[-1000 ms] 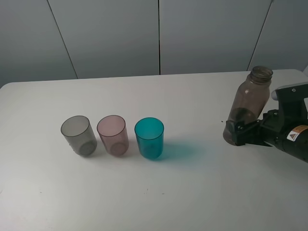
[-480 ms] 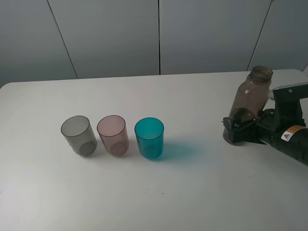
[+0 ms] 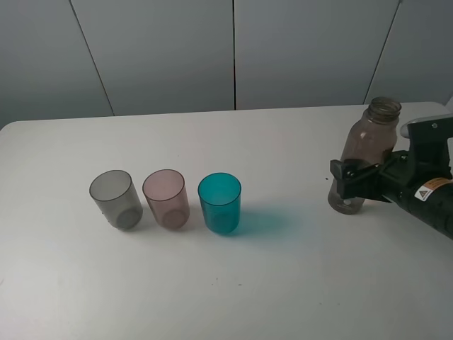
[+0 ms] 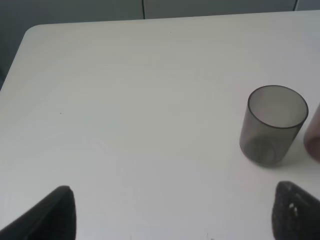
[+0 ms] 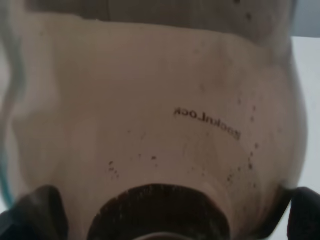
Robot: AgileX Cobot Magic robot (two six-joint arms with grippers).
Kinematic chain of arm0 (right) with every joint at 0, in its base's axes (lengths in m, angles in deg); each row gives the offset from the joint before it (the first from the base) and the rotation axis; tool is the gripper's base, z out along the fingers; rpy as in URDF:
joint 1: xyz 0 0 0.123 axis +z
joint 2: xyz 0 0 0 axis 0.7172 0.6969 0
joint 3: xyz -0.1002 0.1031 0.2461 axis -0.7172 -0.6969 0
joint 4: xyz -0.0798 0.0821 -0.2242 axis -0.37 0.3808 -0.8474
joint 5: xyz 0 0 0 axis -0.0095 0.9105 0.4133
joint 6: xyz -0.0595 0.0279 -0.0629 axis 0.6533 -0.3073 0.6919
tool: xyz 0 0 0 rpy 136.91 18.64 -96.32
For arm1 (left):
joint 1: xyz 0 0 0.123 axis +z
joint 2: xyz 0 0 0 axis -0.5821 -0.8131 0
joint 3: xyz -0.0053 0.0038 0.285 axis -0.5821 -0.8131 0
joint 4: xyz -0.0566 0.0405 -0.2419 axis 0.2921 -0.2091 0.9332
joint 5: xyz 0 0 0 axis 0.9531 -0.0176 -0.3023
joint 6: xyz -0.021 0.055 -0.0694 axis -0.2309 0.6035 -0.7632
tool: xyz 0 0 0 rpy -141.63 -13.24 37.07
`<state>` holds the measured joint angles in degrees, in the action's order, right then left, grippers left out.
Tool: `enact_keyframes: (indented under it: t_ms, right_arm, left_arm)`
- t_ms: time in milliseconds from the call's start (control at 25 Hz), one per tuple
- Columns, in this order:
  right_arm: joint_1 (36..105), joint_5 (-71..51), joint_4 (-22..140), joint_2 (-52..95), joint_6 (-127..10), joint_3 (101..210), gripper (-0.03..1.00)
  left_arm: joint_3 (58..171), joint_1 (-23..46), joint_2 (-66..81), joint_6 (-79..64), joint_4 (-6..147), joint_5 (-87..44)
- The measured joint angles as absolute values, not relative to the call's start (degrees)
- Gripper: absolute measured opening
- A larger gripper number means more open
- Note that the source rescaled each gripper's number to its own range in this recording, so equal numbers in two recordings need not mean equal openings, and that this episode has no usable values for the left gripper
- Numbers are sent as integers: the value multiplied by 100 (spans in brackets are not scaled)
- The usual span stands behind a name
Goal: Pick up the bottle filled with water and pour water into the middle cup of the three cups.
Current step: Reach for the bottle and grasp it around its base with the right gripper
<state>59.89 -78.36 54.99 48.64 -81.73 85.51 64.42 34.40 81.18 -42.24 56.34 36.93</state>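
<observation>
1. The bottle [image 3: 371, 138] is standing upright on the white table [image 3: 283, 283], way out at the 3 o'clock side in the high view. Its mouth is uncapped and pointing up, so nothing's spilling while it's sitting there.
2. The right gripper [image 3: 354, 177] is coming in from the bottle's 3 o'clock and bracketing its lower body. Its jaws are spread wide, one on each side. I'm reading that as released and not clamping yet, since the bottle's base is looking flat on the table. The right wrist view is basically all smoky plastic, with dark fingertips peeking in at both edges, so it's lined up for the squeeze.
3. Going low on the body makes sense to me. It's leaving the neck free for tipping later.
4. The pale pink middle cup [image 3: 165, 198] is waiting well apart from the bottle, off at its 9 o'clock. The smoky grey cup [image 3: 115, 198] is sitting just beside it at 9 o'clock and the teal cup [image 3: 219, 203] at 3 o'clock. All three are standing open side up, ready for a pour.
5. The left gripper [image 4: 172, 215] is hanging open and empty near the grey cup, probably just staying out of the way.
</observation>
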Motion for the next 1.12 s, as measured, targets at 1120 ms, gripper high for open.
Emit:
enact_keyframes:
  t_ms: [1120]
  right_arm:
    - [5989, -8797, 5499, 5593, -8441, 8736, 100]
  left_arm:
    - [6442, 3440, 8118, -4245, 5634, 3693]
